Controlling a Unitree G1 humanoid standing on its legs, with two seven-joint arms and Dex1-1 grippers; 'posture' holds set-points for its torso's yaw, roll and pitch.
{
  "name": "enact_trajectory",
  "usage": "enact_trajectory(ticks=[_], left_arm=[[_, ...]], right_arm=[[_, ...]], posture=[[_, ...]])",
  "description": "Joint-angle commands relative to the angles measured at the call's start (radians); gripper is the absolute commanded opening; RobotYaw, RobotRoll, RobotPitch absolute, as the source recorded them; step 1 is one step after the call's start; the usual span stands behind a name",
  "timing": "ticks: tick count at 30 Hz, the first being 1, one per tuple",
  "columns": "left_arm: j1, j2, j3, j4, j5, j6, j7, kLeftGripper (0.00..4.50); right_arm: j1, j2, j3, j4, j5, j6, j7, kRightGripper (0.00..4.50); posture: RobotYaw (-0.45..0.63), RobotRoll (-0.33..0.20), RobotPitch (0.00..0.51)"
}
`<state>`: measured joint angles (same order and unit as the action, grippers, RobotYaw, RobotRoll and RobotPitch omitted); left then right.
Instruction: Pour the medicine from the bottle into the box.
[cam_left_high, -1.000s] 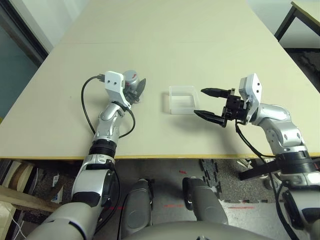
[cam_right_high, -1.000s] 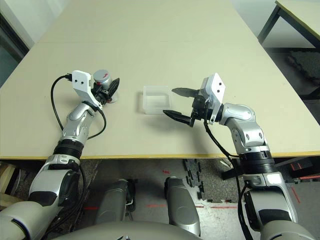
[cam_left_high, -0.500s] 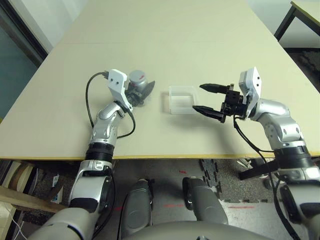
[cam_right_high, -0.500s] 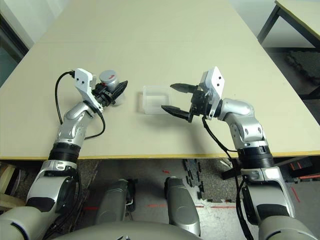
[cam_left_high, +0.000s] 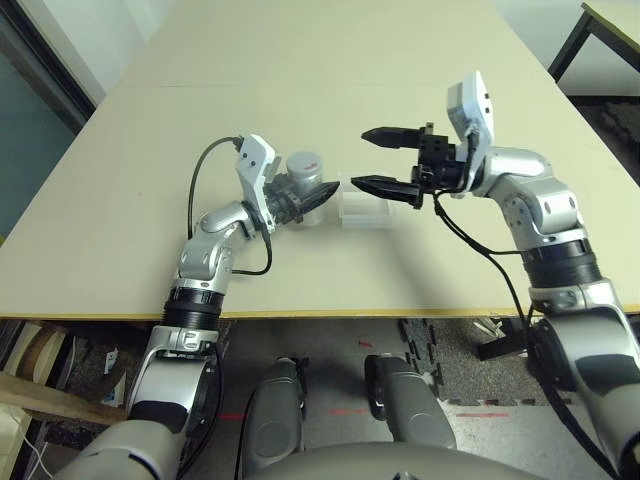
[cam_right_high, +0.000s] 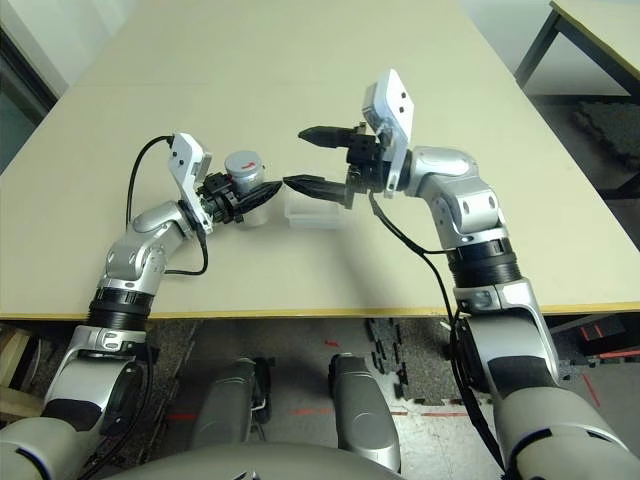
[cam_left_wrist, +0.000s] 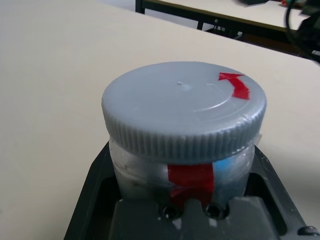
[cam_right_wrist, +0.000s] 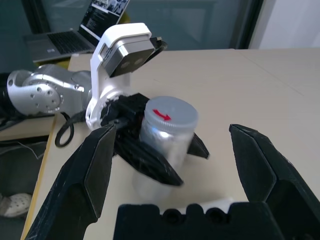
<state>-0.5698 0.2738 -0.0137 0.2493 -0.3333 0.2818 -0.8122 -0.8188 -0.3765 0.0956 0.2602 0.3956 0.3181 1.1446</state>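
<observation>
Now, bottle (cam_left_high: 302, 176): upright, grey cap (cam_left_wrist: 184, 105) with a red mark on top, squeezed between the left gripper's (cam_left_high: 318, 196) black fingers, lifted just beside the box.
Medicine: hidden inside the capped bottle, cannot tell.
Box (cam_left_high: 366, 205): clear, on the table (cam_left_high: 330, 60), far edge partly covered by the lower right finger.
Left gripper: clamped on the bottle's sides, pointing toward the box.
Right gripper (cam_left_high: 386, 160): fingers (cam_right_wrist: 87, 175) spread wide, holding nothing, hanging over the box and pointing at the bottle.
Around: laptop (cam_right_wrist: 75, 31) on a far desk, black cable (cam_left_high: 200, 190) looping by the left wrist.
</observation>
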Motion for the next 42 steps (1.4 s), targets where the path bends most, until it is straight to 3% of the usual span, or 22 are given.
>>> enact_trajectory(ticks=[1, 17, 42], left_arm=[[-0.020, -0.006, -0.012, -0.003, -0.002, -0.008, -0.014, 2.65], [-0.043, -0.021, -0.043, 0.019, 0.027, -0.084, -0.044, 2.65], [-0.030, -0.029, -0.050, 0.027, 0.031, -0.105, -0.041, 2.65]], right_arm=[[-0.034, 0.014, 0.019, 0.037, -0.013, 0.015, 0.005, 4.50], [-0.116, 0.088, 0.052, 0.167, -0.059, 0.023, 0.028, 4.50], [-0.174, 0.121, 0.031, 0.291, -0.076, -0.029, 0.029, 4.50]], posture=[[-0.18, 0.000, 0.114], [-0.18, 0.000, 0.104], [-0.18, 0.000, 0.108]])
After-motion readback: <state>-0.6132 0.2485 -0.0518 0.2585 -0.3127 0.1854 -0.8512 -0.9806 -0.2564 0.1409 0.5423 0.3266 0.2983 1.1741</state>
